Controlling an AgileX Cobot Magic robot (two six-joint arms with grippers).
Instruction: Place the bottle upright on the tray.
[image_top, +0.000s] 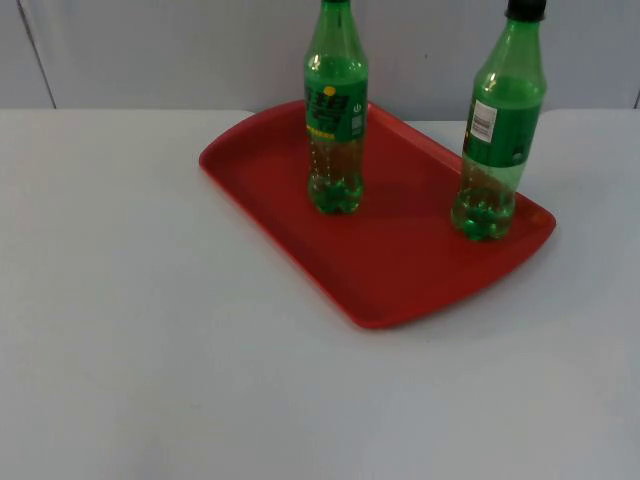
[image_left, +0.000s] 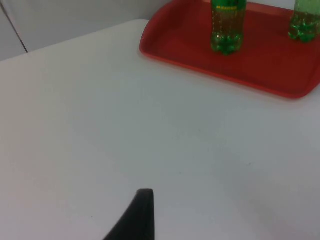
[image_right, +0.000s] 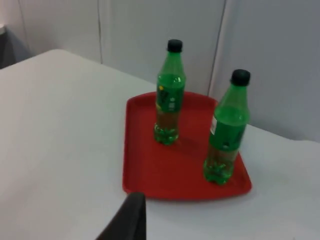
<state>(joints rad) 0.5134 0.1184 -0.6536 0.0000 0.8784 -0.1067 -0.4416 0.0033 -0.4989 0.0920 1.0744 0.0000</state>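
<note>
A red tray (image_top: 400, 270) lies at an angle on the white table. Two green plastic bottles stand upright on it. One with a yellow-printed label (image_top: 336, 110) is near the tray's middle-back. The other, black-capped with a white label patch (image_top: 497, 140), stands at the right end. The left wrist view shows the tray (image_left: 270, 65) and the bottle bases (image_left: 227, 25) (image_left: 305, 22) far ahead of my left gripper (image_left: 137, 217), which hangs over bare table. My right gripper (image_right: 130, 220) is set back from the tray (image_right: 150, 165), facing both bottles (image_right: 169, 100) (image_right: 227, 135). Neither gripper touches anything.
White table (image_top: 150, 330) spreads to the left of and in front of the tray. The grey partition wall (image_top: 180, 50) rises just behind the tray's far edge.
</note>
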